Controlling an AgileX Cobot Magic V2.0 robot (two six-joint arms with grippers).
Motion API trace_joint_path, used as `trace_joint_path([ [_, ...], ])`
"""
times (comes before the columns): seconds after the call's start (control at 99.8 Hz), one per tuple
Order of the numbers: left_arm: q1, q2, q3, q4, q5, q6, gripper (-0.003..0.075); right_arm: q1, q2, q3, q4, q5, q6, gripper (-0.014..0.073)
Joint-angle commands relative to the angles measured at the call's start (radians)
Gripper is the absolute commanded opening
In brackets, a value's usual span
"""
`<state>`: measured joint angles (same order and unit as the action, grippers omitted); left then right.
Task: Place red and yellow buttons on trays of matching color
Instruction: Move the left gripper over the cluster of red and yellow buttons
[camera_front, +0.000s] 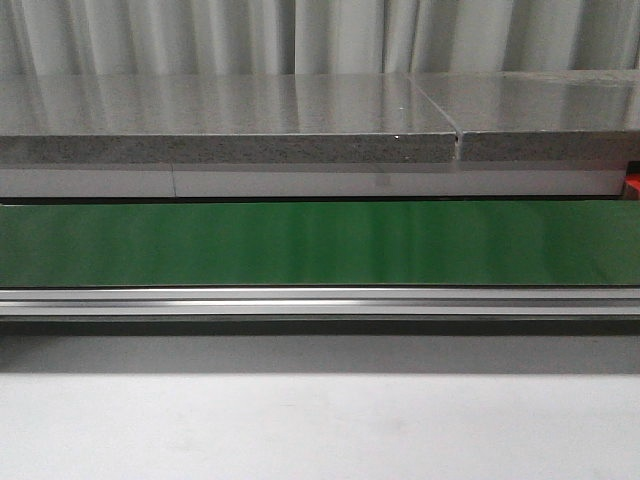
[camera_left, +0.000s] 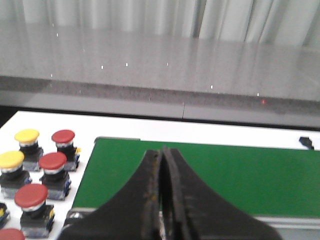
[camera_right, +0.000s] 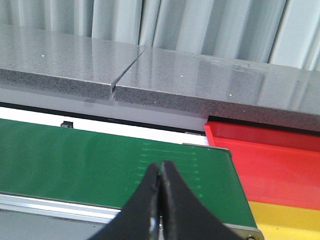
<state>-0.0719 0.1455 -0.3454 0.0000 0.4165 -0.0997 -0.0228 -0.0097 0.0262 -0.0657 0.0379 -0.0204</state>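
you are looking at a green belt (camera_front: 320, 243) running across the front view, with a metal rail (camera_front: 320, 300) along its near edge and a grey stone ledge (camera_front: 230, 148) behind it; neither arm is showing in that view, and only a sliver of red is peeking in at the far right edge. your left gripper (camera_left: 162, 155) is hanging over the left end of the belt (camera_left: 200, 175) with its jaws pressed together and nothing between them. the buttons are sitting on the white worktop (camera_left: 30, 122) just beside that end of the belt, grouped close together on their dark bases: two yellow buttons (camera_left: 26, 135) are standing on the outer side, and red buttons (camera_left: 63, 136) are standing nearer the belt, with another red one (camera_left: 31, 195) closer to the camera and one more cut off by the frame edge. none of them is touching the gripper. your right gripper (camera_right: 161, 172) is hanging over the right end of the belt (camera_right: 100, 160), jaws also together and holding nothing. the red tray (camera_right: 280, 160) is lying just past that end of the belt, and the yellow tray (camera_right: 290, 220) is lying right against it on the nearer side. both trays are showing bare surfaces where you can see them.
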Motion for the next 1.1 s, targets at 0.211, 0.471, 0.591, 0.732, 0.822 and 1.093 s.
trace_joint_path([
  [0.211,-0.009,0.322,-0.318,-0.008,0.285,-0.009,-0.0019,0.001,0.0,-0.009,-0.009,-0.08,-0.001,-0.0068],
  [0.471,-0.009,0.429,-0.334,-0.008,0.277,-0.009,-0.0019,0.001,0.0,-0.009,-0.009,-0.08,-0.001,-0.0068],
  [0.591,-0.009,0.455,-0.334,-0.006,0.275,-0.009,-0.0019,0.001,0.0,-0.009,-0.009,-0.08,-0.001,-0.0068],
  [0.732,-0.009,0.464,-0.334,0.0,0.265,-0.009,0.0001,0.001,0.0,-0.009,-0.009,-0.08,-0.001,-0.0068],
  [0.822,-0.009,0.464,-0.334,0.0,0.265,-0.009,0.0125,0.001,0.0,-0.009,-0.009,-0.08,-0.001,-0.0068],
  [1.093,-0.009,0.464,-0.334,0.0,0.27,-0.009,0.0582,0.001,0.0,-0.009,-0.009,-0.08,-0.001,-0.0068],
])
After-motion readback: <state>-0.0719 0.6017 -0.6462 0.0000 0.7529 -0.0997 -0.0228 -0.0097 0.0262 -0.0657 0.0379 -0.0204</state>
